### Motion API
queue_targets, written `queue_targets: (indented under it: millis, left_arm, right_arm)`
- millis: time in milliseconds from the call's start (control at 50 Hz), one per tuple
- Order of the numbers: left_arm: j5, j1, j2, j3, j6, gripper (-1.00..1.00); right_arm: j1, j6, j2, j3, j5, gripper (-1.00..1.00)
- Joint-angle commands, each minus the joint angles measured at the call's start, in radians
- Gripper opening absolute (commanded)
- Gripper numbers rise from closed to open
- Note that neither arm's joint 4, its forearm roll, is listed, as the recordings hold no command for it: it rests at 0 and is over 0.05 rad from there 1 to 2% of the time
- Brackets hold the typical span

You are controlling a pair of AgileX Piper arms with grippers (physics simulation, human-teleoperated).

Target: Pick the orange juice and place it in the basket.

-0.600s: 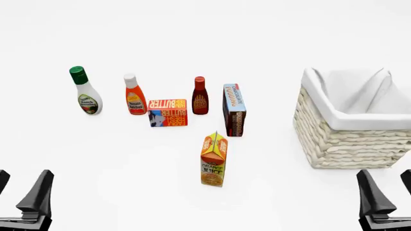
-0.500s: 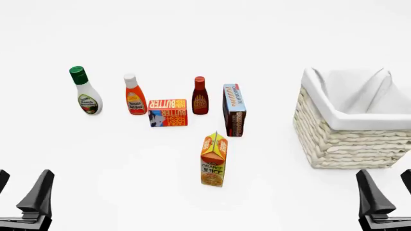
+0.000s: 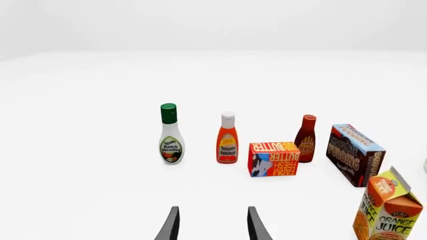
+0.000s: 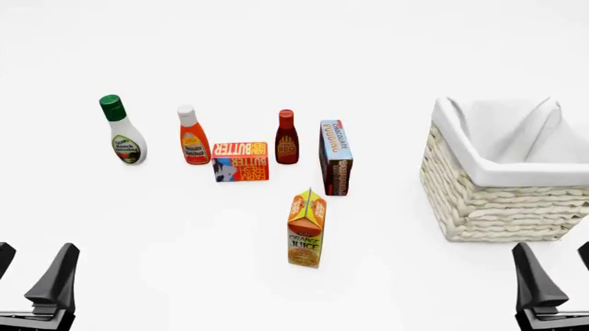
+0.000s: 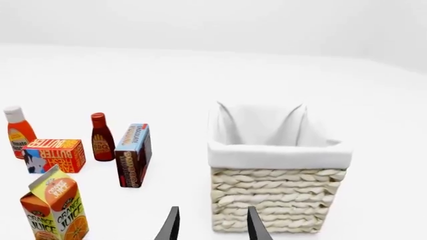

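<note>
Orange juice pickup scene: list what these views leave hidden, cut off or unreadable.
- Orange juice: bottom of the carton cut by the frame edge in both wrist views; whole only in the front view.
- Basket: right side cut by the front view's edge; its floor hidden by its own rim and lining.
- Left gripper and right gripper: only fingers show, arms out of frame.
- Ranch dressing: small print unreadable.

All three renders are bright and evenly lit, with diffuse light that seems to fall from above. The plain white tabletop (image 4: 184, 276) is nearly blown out and merges with the pale background. Shadows are very faint: only a soft grey smudge under the tall orange-and-yellow gable-top juice carton (image 4: 307, 228) and beside the cream woven wicker basket (image 4: 501, 207). Edges are crisp throughout, with no blur, glare or visible edge distortion.
</note>
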State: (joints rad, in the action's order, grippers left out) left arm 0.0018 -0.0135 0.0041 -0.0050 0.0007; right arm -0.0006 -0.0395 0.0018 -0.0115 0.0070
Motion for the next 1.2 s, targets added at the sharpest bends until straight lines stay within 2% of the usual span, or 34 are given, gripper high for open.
queue_targets:
  millis: [20,60,100,120,180,200,260,280,400,440,500,520,700,780,880,900,940,1020,1080,1100,1200]
  left_arm:
    - [-0.001,-0.001,0.000,0.001,0.001,1.00]
    - [-0.001,-0.001,0.000,0.001,0.001,1.00]
    - [-0.001,-0.001,0.000,0.001,0.001,1.00]
    - [-0.001,-0.001,0.000,0.001,0.001,1.00]
    - [-0.001,-0.001,-0.001,0.001,0.001,1.00]
    - [-0.001,-0.001,-0.001,0.001,0.001,1.00]
    - [-0.001,-0.001,-0.001,0.001,0.001,1.00]
    - [-0.001,-0.001,-0.001,0.001,0.001,1.00]
    - [-0.001,-0.001,-0.001,0.001,0.002,1.00]
    - [-0.001,-0.001,-0.001,0.001,0.002,1.00]
    - [0.000,-0.001,-0.001,0.001,0.002,1.00]
    - [-0.001,-0.001,-0.001,0.001,0.002,1.00]
    - [-0.001,-0.001,0.000,0.001,0.002,1.00]
    - [-0.001,-0.001,0.000,0.001,0.002,1.00]
    - [-0.001,-0.001,0.000,0.000,0.002,1.00]
    - [-0.001,-0.001,0.001,0.000,0.002,1.00]
    - [-0.002,-0.001,0.001,0.000,0.002,1.00]
    - [-0.002,-0.001,0.001,0.000,0.002,1.00]
    - [-0.002,-0.001,0.001,0.000,0.002,1.00]
    - [-0.002,-0.001,0.001,0.000,0.002,1.00]
    - [-0.002,-0.001,0.001,0.000,0.002,1.00]
  right_arm:
    - [-0.018,-0.046,-0.001,-0.018,0.009,1.00]
    - [-0.011,-0.021,0.000,-0.025,0.019,1.00]
    - [0.003,-0.020,-0.001,-0.047,0.004,1.00]
    - [0.012,0.001,-0.001,-0.053,0.009,1.00]
    - [0.029,0.001,-0.001,-0.074,0.030,1.00]
    - [0.029,0.033,-0.001,-0.086,0.044,1.00]
    - [0.044,0.056,0.002,-0.125,0.079,1.00]
    - [0.055,0.084,0.003,-0.135,0.086,1.00]
    - [0.069,0.101,0.037,-0.196,0.121,1.00]
    - [0.088,0.142,0.059,-0.225,0.129,1.00]
    - [0.095,0.158,0.088,-0.246,0.141,1.00]
    - [0.106,0.189,0.073,-0.253,0.150,1.00]
    - [0.135,0.224,0.143,-0.309,0.175,1.00]
    - [0.134,0.265,0.171,-0.337,0.198,1.00]
    - [0.153,0.309,0.238,-0.378,0.206,1.00]
    - [0.163,0.338,0.261,-0.384,0.201,1.00]
    - [0.151,0.342,0.278,-0.397,0.210,1.00]
    - [0.175,0.420,0.380,-0.418,0.202,1.00]
    - [0.184,0.441,0.418,-0.433,0.207,1.00]
    - [0.197,0.466,0.447,-0.435,0.200,1.00]
    - [0.227,0.495,0.509,-0.465,0.206,1.00]
